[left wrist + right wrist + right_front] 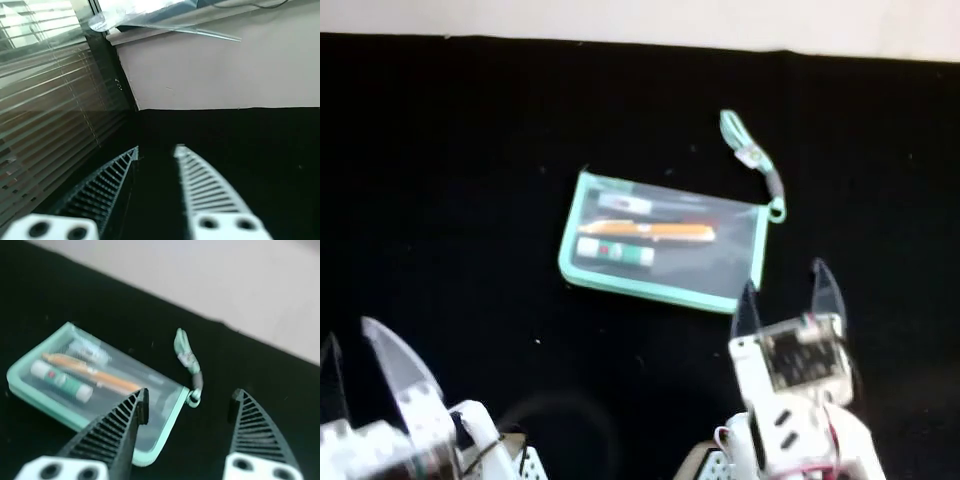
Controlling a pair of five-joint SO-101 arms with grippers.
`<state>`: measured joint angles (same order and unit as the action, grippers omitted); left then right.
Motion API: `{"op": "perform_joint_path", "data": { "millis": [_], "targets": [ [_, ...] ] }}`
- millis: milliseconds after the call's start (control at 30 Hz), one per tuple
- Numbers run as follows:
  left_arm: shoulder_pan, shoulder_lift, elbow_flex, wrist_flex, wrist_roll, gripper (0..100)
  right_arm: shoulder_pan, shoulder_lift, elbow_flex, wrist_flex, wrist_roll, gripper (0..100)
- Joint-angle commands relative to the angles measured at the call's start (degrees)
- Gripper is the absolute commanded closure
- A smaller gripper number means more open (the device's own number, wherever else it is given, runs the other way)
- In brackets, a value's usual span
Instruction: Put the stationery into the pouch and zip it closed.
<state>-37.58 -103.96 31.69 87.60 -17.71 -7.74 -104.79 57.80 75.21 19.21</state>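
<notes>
Right claw (785,285), spread apart and empty, sits near pouch (665,240); left claw (352,340), also open and empty, is away from it. Stationery (650,231) inside; zip pull (776,210) at corner suggests closure complete.

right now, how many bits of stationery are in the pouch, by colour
orange pen: 1
green-and-white stick: 1
whitish flat piece: 1
total inside the pouch: 3
</notes>
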Motion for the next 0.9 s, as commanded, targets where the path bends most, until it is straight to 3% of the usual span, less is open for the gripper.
{"op": "perform_joint_path", "data": {
  "millis": [0, 200, 433, 667, 867],
  "targets": [
    [-0.57, -0.31, 9.98, -7.91, 0.26, 98, 2.95, -0.31, 7.78, -6.37, -0.44, 73.9],
    [-0.57, -0.31, 23.78, -15.21, 0.26, 99, 13.93, -0.31, 22.37, -18.59, -0.35, 75.4],
    [-0.57, -0.31, 35.91, -21.45, 0.26, 99, 15.16, -0.31, 33.36, -19.74, -0.53, 99.7],
    [-0.22, -0.31, 53.05, -22.59, 0.26, 99, 14.99, -0.31, 44.97, -19.56, -0.53, 97.5],
    [0.04, -0.31, 61.49, -22.59, 0.26, 99, 14.9, -0.22, 46.02, -12.88, -0.62, 97.5]
  ]
}}
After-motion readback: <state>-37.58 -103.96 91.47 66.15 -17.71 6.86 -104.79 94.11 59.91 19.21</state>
